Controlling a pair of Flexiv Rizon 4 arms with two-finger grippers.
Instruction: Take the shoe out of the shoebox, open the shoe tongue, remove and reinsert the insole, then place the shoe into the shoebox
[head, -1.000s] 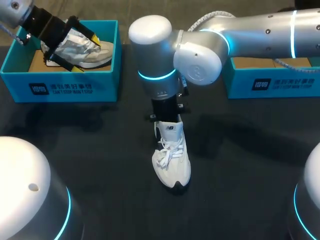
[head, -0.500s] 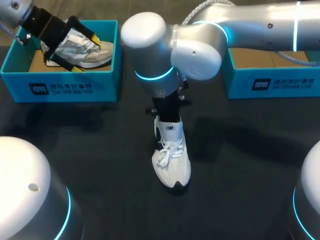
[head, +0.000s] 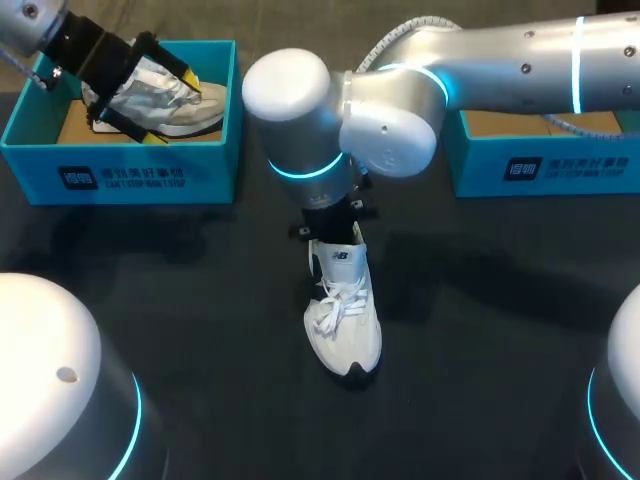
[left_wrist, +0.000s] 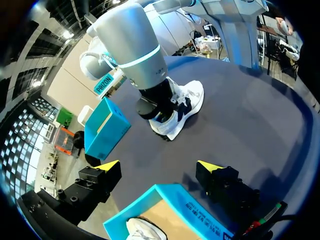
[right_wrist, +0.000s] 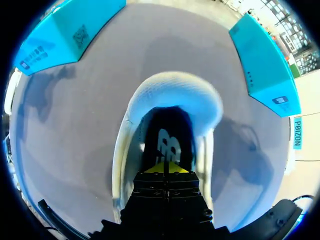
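A white lace-up shoe (head: 343, 320) stands on the dark table in the middle. My right arm comes across from the right. Its gripper (head: 334, 236) is down in the shoe's heel opening. In the right wrist view the gripper (right_wrist: 164, 168) is shut, its yellow tips together just above the dark insole (right_wrist: 168, 144), with the white heel collar ahead. I cannot tell whether the tips pinch the insole. My left gripper (head: 172, 105) hangs open over the left teal shoebox (head: 120, 180), its fingers on either side of a grey-white shoe (head: 200, 108) lying in that box.
A second teal shoebox (head: 540, 170) stands at the back right, partly under my right arm. In the left wrist view the open left gripper (left_wrist: 159, 167) looks across the left box's rim (left_wrist: 185, 200) towards the white shoe (left_wrist: 182, 102).
My right arm's elbow and wrist links have shifted slightly left and down in the head view, while its gripper stays in the shoe. The shoe and my left arm have not moved.
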